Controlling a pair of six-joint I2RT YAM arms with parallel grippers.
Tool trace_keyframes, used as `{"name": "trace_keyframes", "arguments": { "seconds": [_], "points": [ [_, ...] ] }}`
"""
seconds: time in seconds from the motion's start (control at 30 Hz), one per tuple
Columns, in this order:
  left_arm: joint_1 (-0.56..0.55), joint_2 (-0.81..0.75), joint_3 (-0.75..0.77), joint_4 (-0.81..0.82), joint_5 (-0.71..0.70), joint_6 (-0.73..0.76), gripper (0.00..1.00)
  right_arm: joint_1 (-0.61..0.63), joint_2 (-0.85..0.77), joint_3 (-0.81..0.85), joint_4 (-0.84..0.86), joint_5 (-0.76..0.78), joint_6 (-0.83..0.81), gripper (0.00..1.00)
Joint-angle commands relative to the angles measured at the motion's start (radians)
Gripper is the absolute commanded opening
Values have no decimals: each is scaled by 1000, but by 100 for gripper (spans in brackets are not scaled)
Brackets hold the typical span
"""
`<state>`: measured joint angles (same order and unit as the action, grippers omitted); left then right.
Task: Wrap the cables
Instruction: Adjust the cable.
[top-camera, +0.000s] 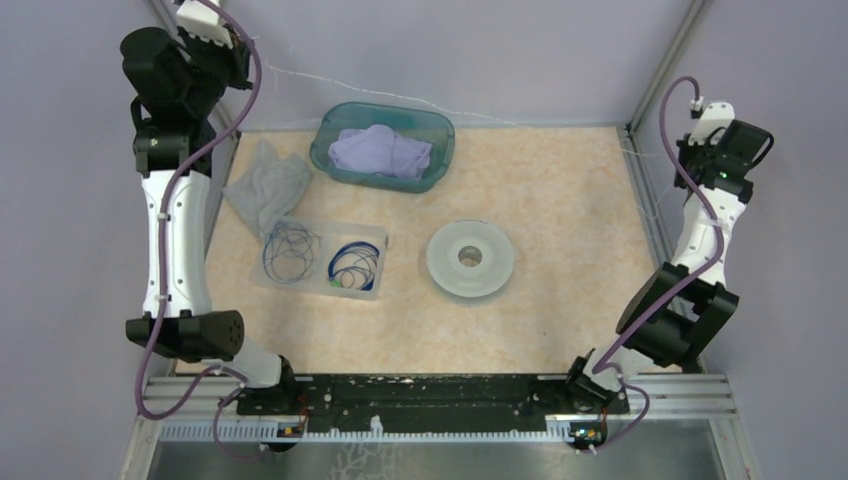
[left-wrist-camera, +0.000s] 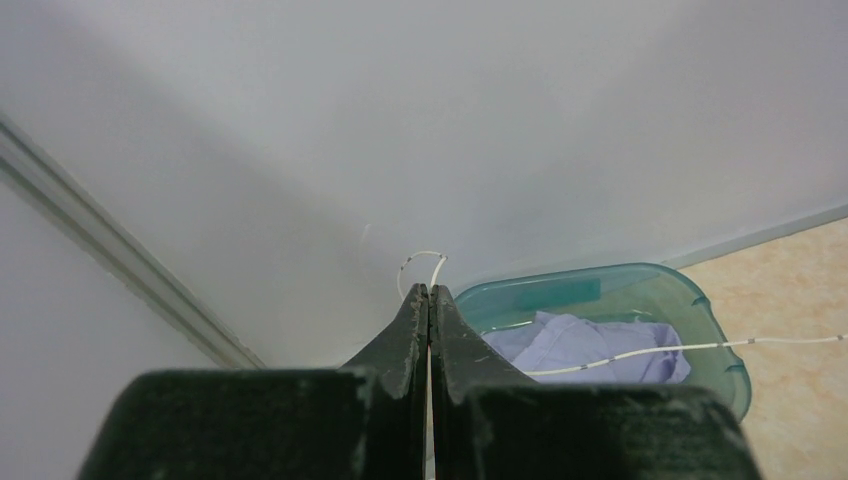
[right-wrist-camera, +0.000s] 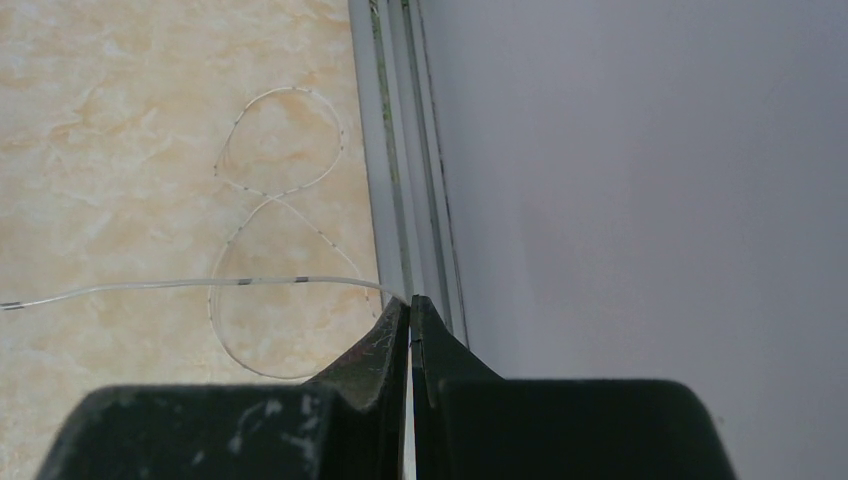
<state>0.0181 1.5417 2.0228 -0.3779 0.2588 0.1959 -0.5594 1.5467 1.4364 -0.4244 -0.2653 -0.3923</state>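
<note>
A thin whitish cable (top-camera: 400, 96) stretches across the back of the cell between my two raised grippers. My left gripper (top-camera: 245, 58) is up at the far left corner. In the left wrist view it (left-wrist-camera: 429, 290) is shut on the cable (left-wrist-camera: 640, 352), and a short loop sticks out past the tips. My right gripper (top-camera: 688, 158) is at the far right. It (right-wrist-camera: 409, 300) is shut on the cable's other end (right-wrist-camera: 150, 285), and slack loops (right-wrist-camera: 280, 150) lie on the table below. Two blue cable coils (top-camera: 290, 250) (top-camera: 353, 262) lie in a clear tray (top-camera: 315, 288).
A teal bin (top-camera: 446, 150) (left-wrist-camera: 600, 272) holding a lilac cloth (top-camera: 380, 152) stands at the back centre. A grey cloth (top-camera: 265, 185) lies at the back left. A white round spool (top-camera: 470, 258) sits mid-table. Metal frame posts (right-wrist-camera: 400, 150) and walls close in both sides.
</note>
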Motion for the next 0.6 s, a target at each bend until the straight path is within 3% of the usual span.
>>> {"name": "trace_keyframes", "arguments": {
  "seconds": [0.0,0.43,0.57],
  "points": [
    [46,-6,35,37,-52,27,0,-35,12,64,-14,9,-42,0],
    [195,22,66,62,0,-35,0,-91,-4,1,-37,-12,-94,0],
    [184,16,59,52,92,-98,0,-88,-37,-20,-108,-221,-107,0]
  ]
}}
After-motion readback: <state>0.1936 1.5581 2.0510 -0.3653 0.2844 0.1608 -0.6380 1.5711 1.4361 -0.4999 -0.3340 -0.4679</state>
